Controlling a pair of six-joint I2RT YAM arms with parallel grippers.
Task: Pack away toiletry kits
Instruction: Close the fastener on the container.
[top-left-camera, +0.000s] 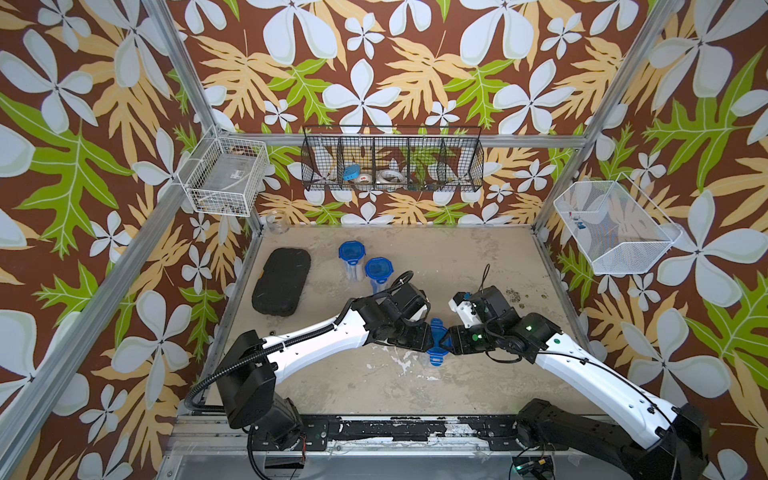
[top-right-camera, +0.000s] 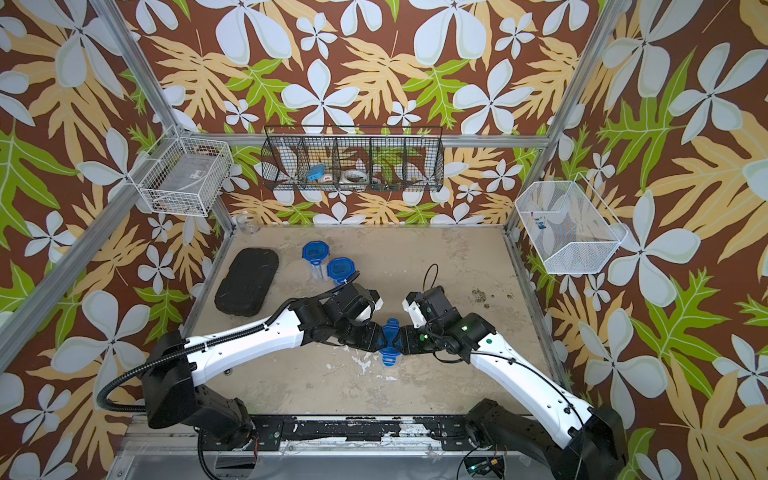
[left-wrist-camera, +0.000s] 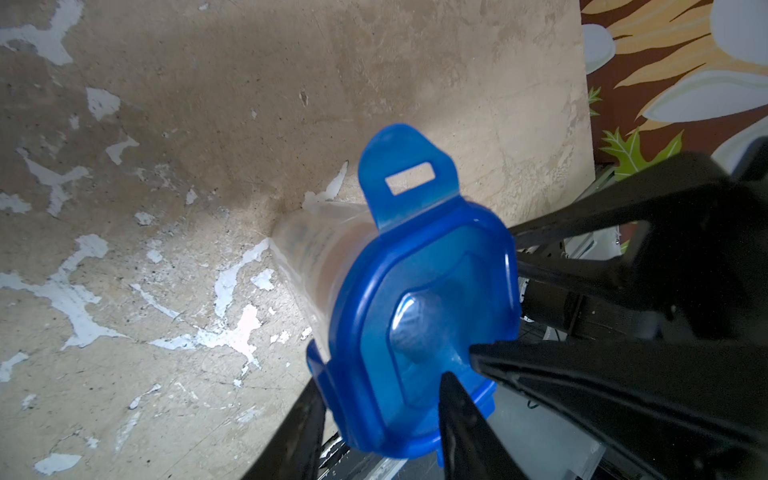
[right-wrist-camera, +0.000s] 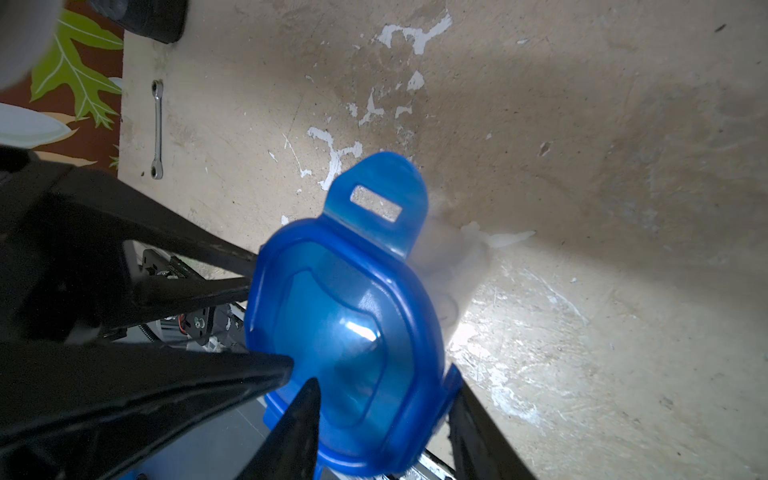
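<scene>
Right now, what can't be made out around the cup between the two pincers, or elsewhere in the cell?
- Near cup contents: wrist views, blue lid and cloudy wall hide them.
- Whether left pincer and right pincer clamp the lid: contact hidden where they overlap it, all views.
- Black wire basket items: top views, too small behind mesh.

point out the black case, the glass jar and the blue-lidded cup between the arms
black textured oblong case (top-left-camera: 281, 282), in a top view, middle of its top
small clear glass jar (top-left-camera: 277, 222), in a top view, its wall
clear plastic cup with blue clip lid (left-wrist-camera: 415, 324), left wrist view, lid centre
</scene>
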